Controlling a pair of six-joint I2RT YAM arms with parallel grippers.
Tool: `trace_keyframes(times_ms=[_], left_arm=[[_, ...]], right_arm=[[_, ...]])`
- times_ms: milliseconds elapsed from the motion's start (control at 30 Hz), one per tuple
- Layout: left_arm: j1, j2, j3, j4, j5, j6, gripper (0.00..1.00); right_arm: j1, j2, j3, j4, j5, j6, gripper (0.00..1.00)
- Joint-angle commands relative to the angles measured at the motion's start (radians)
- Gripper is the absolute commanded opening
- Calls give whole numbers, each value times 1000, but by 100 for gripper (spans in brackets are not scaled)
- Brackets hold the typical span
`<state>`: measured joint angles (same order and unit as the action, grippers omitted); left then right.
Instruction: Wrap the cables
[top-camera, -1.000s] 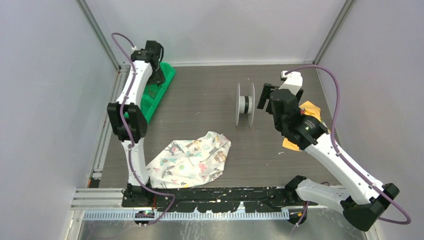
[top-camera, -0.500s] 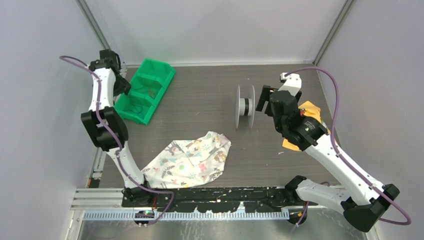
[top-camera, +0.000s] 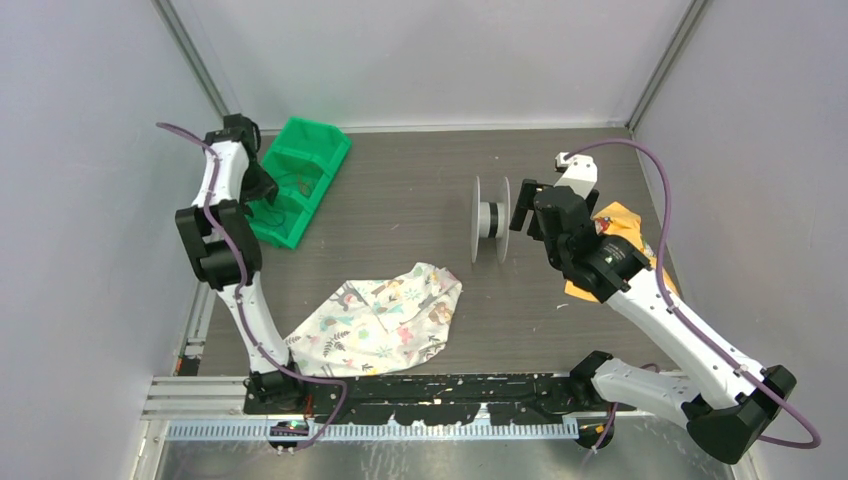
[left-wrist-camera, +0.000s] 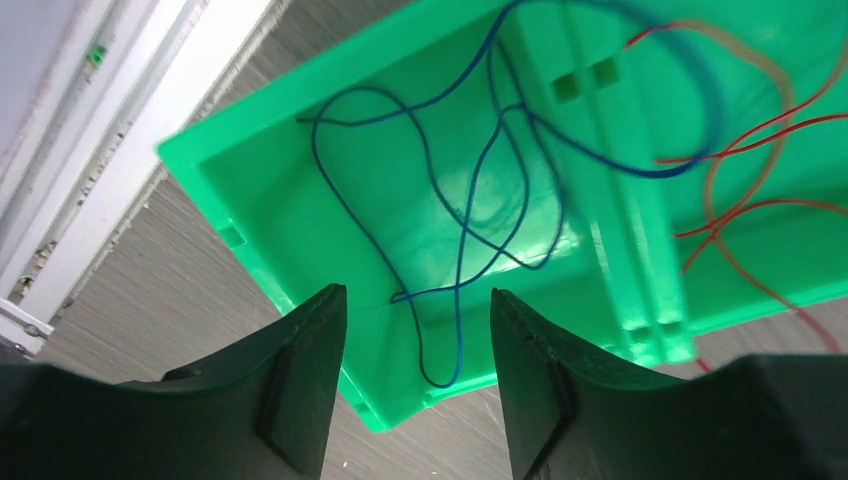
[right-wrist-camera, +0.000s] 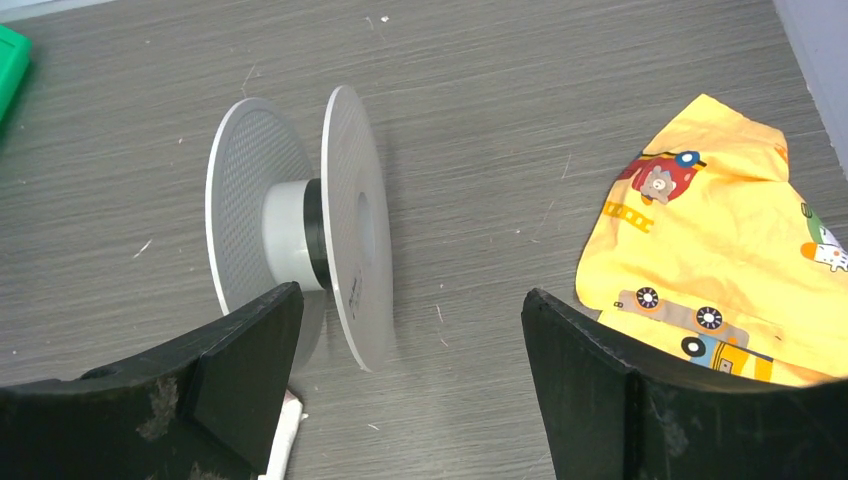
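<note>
the left arm (top-camera: 218, 235) reaches over the near-left end of the green bin (top-camera: 295, 185), which sits at the far left of the bench (top-camera: 400, 180). in the left wrist view the left jaws stand moderately open above the bin, their two dark fingers (left-wrist-camera: 300, 385) apart with nothing between them. below the gap lies the blue wire (left-wrist-camera: 455, 240), thin and in loose loops on the floor of one compartment (one loop runs over the divider into the next). that neighbouring compartment holds a red wire (left-wrist-camera: 770, 130) and a tan wire (left-wrist-camera: 745, 75), tangled together.

the pale grey spool (top-camera: 490, 215) stands on the rims of its two discs near the middle of the bench, well apart from the bin. a narrow dark winding (right-wrist-camera: 313, 245) sits on its hub against the disc nearer the right arm (top-camera: 600, 262). the right jaws are spread wide and hold nothing; the spool lies just ahead of them, nearer the left-hand finger (right-wrist-camera: 235, 375), not touching it.

a yellow cloth (right-wrist-camera: 720, 280) printed with vehicles lies beside the right arm, and a white printed cloth (top-camera: 385, 320) lies crumpled at the near side of the bench.
</note>
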<state>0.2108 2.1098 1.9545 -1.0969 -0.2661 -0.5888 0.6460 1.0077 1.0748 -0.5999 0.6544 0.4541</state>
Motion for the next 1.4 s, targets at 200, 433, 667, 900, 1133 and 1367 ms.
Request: trace_keyframes(times_ms=[200, 433, 667, 900, 1133, 1367], left_arm=[[-9, -44, -155, 137, 77, 93, 56], [-16, -5, -145, 155, 96, 107, 55], [-26, 53, -121, 162, 129, 97, 50], [-30, 54, -141, 204, 154, 77, 43], [-30, -2, -146, 218, 204, 70, 0], [-30, -109, -148, 223, 260, 62, 0]], right_arm=[[-2, 3, 13, 8, -19, 26, 85], [-1, 9, 18, 2, -13, 26, 85], [-1, 26, 19, 3, -42, 50, 85], [0, 96, 6, -23, -122, 95, 87], [-2, 139, -4, -115, -191, 147, 90], [-1, 143, -46, -147, -195, 167, 76]])
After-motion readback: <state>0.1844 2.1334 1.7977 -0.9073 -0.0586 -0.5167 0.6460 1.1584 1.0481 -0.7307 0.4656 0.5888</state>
